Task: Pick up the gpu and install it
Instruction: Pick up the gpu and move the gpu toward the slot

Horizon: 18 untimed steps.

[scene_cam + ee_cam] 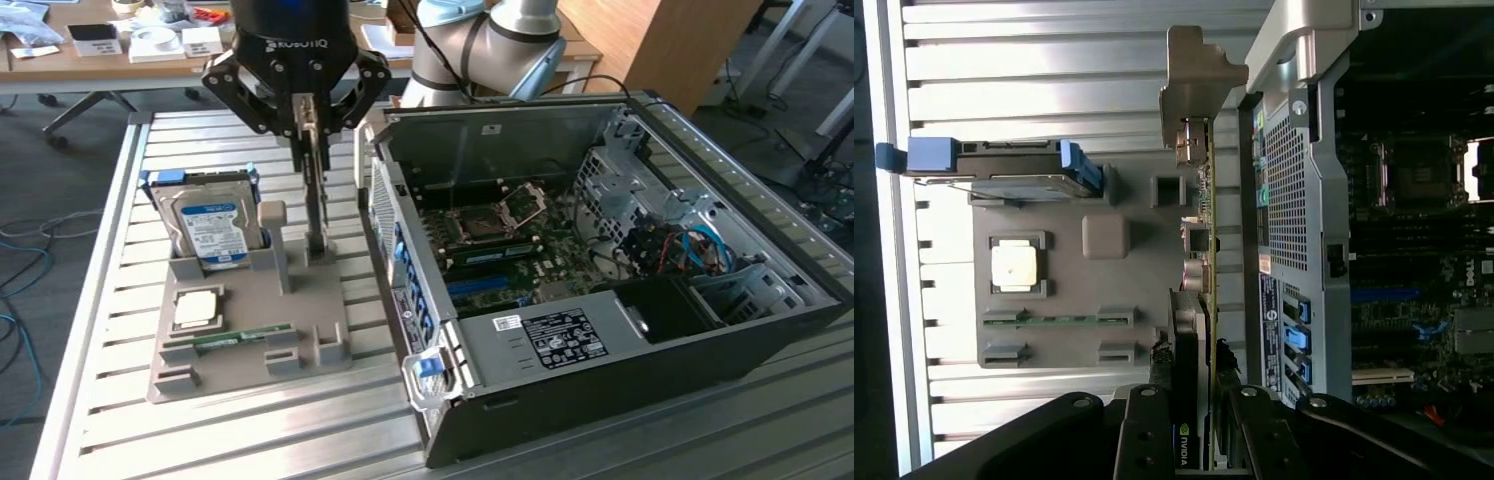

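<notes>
The gpu (316,195) is a thin green card seen edge-on, standing upright over the grey holder tray (314,335). Its lower end is down at the tray's slot; I cannot tell whether it touches. My gripper (310,125) comes down from above and is shut on the card's upper edge. In the wrist view the gpu (1201,300) runs away from the gripper (1199,405), one finger (1144,425) on each side, with its black fan housing near the fingers and its silver bracket (1194,75) at the far end.
The grey tray (1139,290) also holds a hard drive (211,220) (1004,170), a CPU (198,308) (1017,266) and a RAM stick (240,338) (1059,320). An open computer case (747,300) with its motherboard (521,240) (1414,200) lies at the exterior view's right on the slatted table (107,400).
</notes>
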### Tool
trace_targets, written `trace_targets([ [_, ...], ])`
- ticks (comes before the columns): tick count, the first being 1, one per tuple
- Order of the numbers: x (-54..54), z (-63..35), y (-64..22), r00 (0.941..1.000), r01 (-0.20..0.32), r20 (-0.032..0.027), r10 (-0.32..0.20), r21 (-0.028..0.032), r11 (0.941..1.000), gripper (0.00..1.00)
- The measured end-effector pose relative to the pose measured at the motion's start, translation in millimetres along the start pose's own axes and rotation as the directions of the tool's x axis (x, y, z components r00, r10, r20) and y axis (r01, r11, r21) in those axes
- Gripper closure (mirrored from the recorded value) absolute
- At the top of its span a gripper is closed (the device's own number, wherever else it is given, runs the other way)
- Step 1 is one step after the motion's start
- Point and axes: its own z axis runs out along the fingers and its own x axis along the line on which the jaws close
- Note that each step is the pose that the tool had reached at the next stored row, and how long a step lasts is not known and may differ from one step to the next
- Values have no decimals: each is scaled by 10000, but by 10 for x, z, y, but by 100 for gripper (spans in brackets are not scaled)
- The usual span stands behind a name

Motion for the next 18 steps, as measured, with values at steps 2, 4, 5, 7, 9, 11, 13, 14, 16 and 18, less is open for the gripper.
trace_targets([
  [2,-47,1,3,10000,0,1,0,0,10000,73],
  [4,-71,2,5,10000,0,1,0,0,10000,73],
  [5,-83,2,6,10000,0,0,0,0,10000,73],
  [7,-106,3,7,10000,0,0,0,0,10000,73],
  [9,-138,4,10,10000,0,0,0,1,10000,73],
  [11,-192,5,14,10000,0,0,0,1,10000,73],
  [13,-231,6,18,10000,-1,0,1,1,10000,73],
  [14,-252,6,19,10000,-1,0,1,1,10000,73],
  [16,-292,8,23,10000,0,1,0,0,10000,73],
  [18,-331,9,26,10000,0,0,0,0,10000,73],
])
